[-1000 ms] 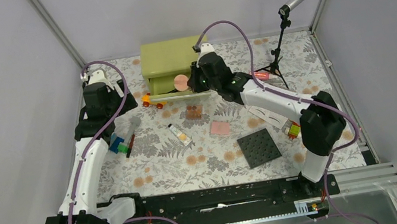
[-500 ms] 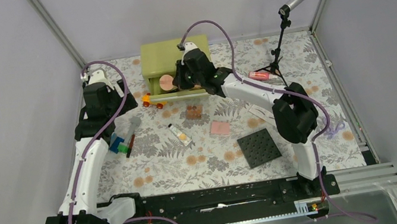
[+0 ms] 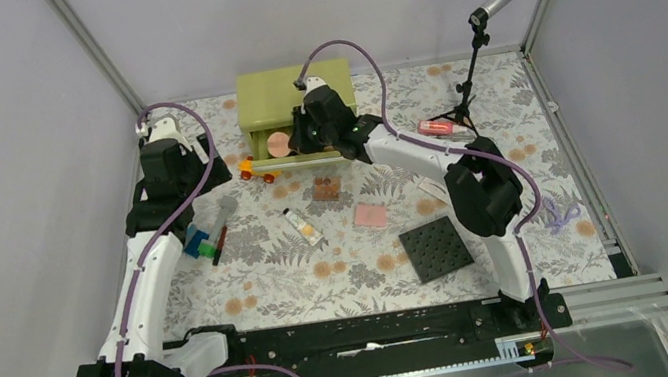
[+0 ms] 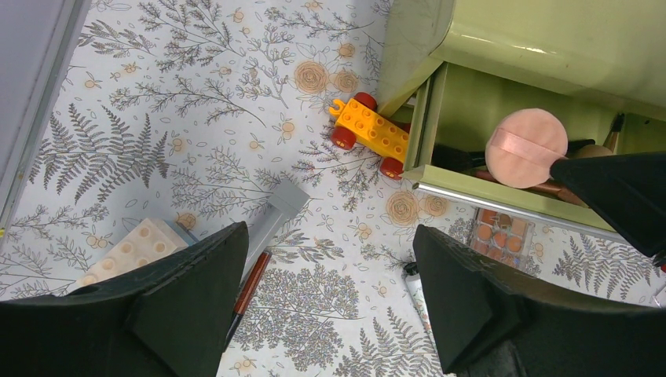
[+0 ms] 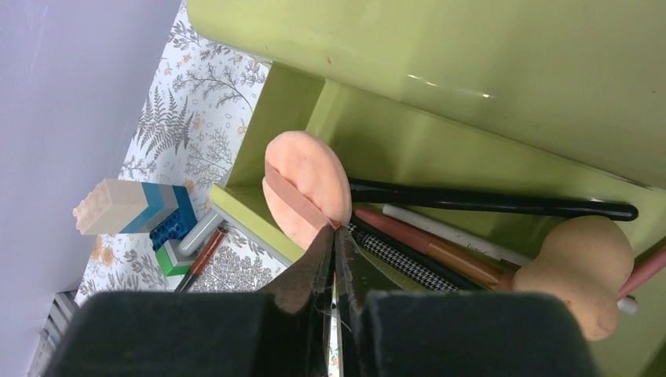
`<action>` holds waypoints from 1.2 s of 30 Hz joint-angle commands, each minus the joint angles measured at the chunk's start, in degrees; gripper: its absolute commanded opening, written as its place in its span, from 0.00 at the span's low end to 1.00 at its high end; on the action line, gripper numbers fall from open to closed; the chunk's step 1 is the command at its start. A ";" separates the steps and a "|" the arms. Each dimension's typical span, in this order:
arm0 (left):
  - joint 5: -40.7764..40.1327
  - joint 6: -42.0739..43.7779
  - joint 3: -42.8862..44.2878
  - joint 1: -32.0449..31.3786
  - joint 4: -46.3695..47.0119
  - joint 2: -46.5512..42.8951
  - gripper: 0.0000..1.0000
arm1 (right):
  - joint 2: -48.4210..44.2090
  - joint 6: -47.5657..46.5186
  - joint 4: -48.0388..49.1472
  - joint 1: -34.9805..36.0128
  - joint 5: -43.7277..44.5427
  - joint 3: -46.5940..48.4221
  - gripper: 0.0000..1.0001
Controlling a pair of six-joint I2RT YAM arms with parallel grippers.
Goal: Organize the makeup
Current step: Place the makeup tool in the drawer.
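Swinging further left along the box front, the right arm has carried its puff (image 5: 306, 184) from the middle of the drawer (image 5: 243, 210) to its left end, and its elbow has folded in over the table. Right claw (image 5: 334, 236) is pinched fully shut on the puff's lower edge, close by the ribbon strap. That leaves the disc tilted up on edge just beyond the fingertips, one face turned toward the left arm rather than lying flat. It hangs at the drawer's left front corner, partly across the front wall; whether it touches the drawer floor I cannot tell.

To its right, pencils (image 5: 440, 239) and a black brush (image 5: 487, 203) lie lengthwise in the drawer, with an egg sponge (image 5: 577, 263) toward the right end. As I judge it, the free room is straight ahead of the claw and down, between the left wall and the pencil tips. The release looks to want a small push inward first, or the puff may tip out over the front wall.

Left claw (image 4: 326, 251) hangs wide open and holds nothing. It is out over the table near a loose pencil (image 4: 250, 287) and the toy car (image 4: 369, 129), off to the drawer's left.
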 commanded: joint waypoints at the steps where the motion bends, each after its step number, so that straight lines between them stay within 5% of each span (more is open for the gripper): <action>1: -0.49 0.00 -0.03 0.43 1.98 -1.63 0.86 | 0.37 0.16 0.57 -0.21 -0.32 2.47 0.11; 10: -0.66 0.12 -0.15 0.43 1.98 -1.81 0.86 | -1.41 -0.97 0.69 -0.20 -0.15 2.43 0.36; 25: 4.06 -2.38 -0.44 0.43 2.33 -2.61 0.95 | -16.65 -9.53 -5.58 -0.79 2.21 -6.95 0.42; 36: 9.93 -5.47 2.05 0.45 1.01 1.92 0.94 | -35.94 -2.93 -17.14 -2.37 16.25 -27.93 0.77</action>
